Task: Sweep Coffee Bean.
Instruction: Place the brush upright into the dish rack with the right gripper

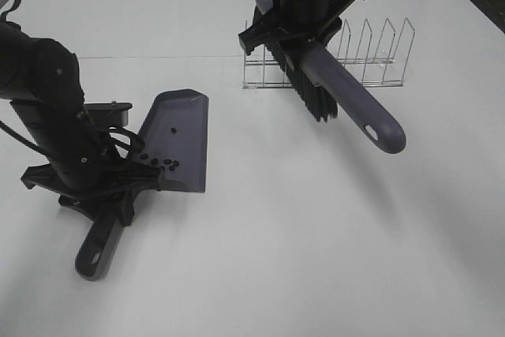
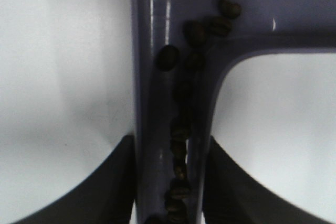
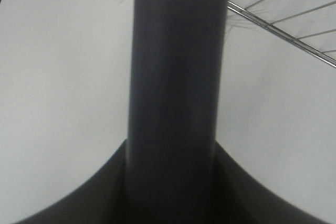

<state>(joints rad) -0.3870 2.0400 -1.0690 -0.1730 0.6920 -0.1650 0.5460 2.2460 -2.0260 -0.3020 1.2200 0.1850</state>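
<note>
1. we see the left gripper (image 1: 110, 187) closed on the handle of a grey-purple plastic dustpan (image 1: 180, 136); in the left wrist view its two dark fingers (image 2: 107, 192) press on both sides of the handle.
2. the small dark brown oval coffee beans (image 1: 162, 165) lie inside the dustpan, most of them together at the back wall near the handle, and one alone closer to the middle of the pan.
3. from the left wrist camera, several coffee beans (image 2: 181, 129) sit in a row along the hollow of the handle, between the fingers.
4. the right gripper (image 1: 296, 33) is closed around a brush with black bristles and a long grey-purple handle (image 1: 355, 108); the handle (image 3: 178, 77) fills the gap between its fingers.
5. the brush is just in front of a thin wire rack (image 1: 371, 61), on the far side of the white table (image 1: 316, 234), well apart from the dustpan.
</note>
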